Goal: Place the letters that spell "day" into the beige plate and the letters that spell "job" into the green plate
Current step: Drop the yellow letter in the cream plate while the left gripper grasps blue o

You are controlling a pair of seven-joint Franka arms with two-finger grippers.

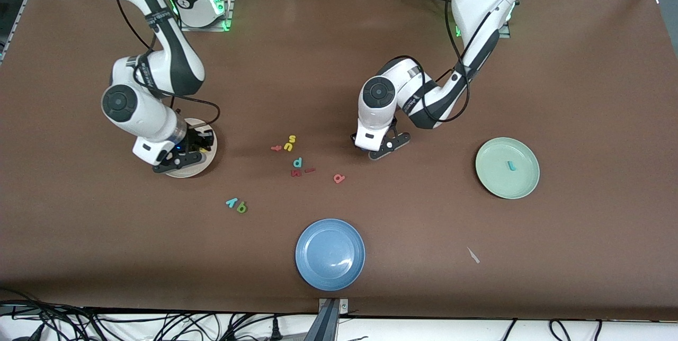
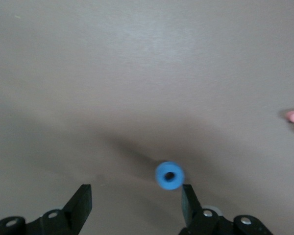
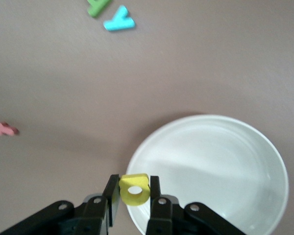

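My right gripper (image 3: 134,193) is shut on the yellow rounded letter (image 3: 134,189) and hangs over the rim of the beige plate (image 3: 220,161), which also shows as the beige plate (image 1: 183,172). The teal "y" (image 1: 231,202) and green letter (image 1: 242,207) lie together nearer the front camera. My left gripper (image 2: 134,203) stands open low over the table, with the blue ring "o" (image 2: 169,175) lying just off one fingertip (image 2: 187,198). The salmon "b" (image 1: 339,178) lies beside the left gripper (image 1: 391,146). The green plate (image 1: 492,182) holds the teal "j" (image 1: 510,165).
A blue plate (image 1: 330,253) sits near the table's front edge. A loose cluster lies mid-table: yellow "s" (image 1: 290,142), pink-red "t" (image 1: 276,147), teal round-bowled letter (image 1: 297,161), dark red "m" (image 1: 295,172). A small pale scrap (image 1: 473,255) lies nearer the front camera than the green plate.
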